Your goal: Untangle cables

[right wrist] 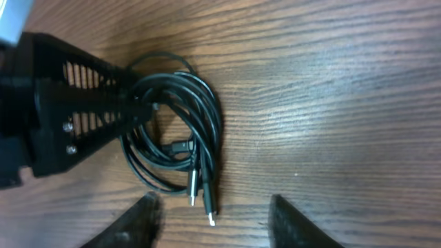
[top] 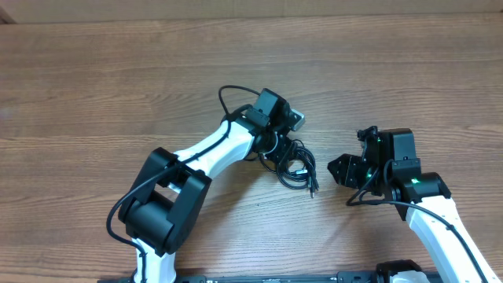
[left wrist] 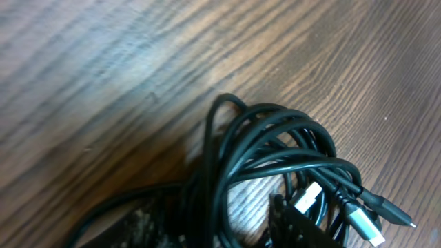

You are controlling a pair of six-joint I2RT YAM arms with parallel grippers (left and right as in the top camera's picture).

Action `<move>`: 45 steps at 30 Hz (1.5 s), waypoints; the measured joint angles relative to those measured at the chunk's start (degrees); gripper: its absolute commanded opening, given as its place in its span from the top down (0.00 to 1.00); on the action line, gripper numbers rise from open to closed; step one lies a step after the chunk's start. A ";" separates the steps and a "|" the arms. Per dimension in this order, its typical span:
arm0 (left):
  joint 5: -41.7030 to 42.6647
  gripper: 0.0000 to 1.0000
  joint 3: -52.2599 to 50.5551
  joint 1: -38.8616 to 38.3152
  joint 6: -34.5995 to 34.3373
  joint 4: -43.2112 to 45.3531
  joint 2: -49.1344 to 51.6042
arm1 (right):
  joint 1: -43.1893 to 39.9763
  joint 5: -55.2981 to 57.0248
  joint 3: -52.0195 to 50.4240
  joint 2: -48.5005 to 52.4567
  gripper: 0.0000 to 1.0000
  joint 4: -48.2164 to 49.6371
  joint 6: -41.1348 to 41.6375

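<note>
The cables (top: 296,167) lie as one coiled bundle of thin black cords at the table's middle. The left wrist view shows the loops (left wrist: 275,148) with silver-tipped plugs (left wrist: 363,224) at the lower right. My left gripper (top: 277,149) sits on the bundle's left side, and its dark fingers (left wrist: 220,233) close around several strands. The right wrist view shows those slotted fingers (right wrist: 134,103) still closing around the coil (right wrist: 200,131). My right gripper (top: 339,169) is open and empty to the right of the bundle. The plug ends (right wrist: 207,207) lie just ahead, between its fingers (right wrist: 215,224).
The wooden table (top: 118,71) stretches around the bundle. A thicker black wire (top: 226,96) loops off the left arm's wrist. The table's far edge (top: 251,16) runs along the top of the overhead view.
</note>
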 measured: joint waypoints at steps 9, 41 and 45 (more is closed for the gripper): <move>-0.28 0.59 0.00 -0.26 -0.02 0.46 0.42 | 0.00 0.20 0.00 0.00 0.37 -0.63 -0.07; 4.31 0.96 12.90 -5.35 -0.02 -6.93 3.82 | 0.00 4.02 0.00 6.84 0.66 3.28 -0.02; 4.59 0.96 12.90 -5.99 -0.02 -6.93 3.82 | 0.00 4.35 0.00 7.67 0.92 3.23 0.13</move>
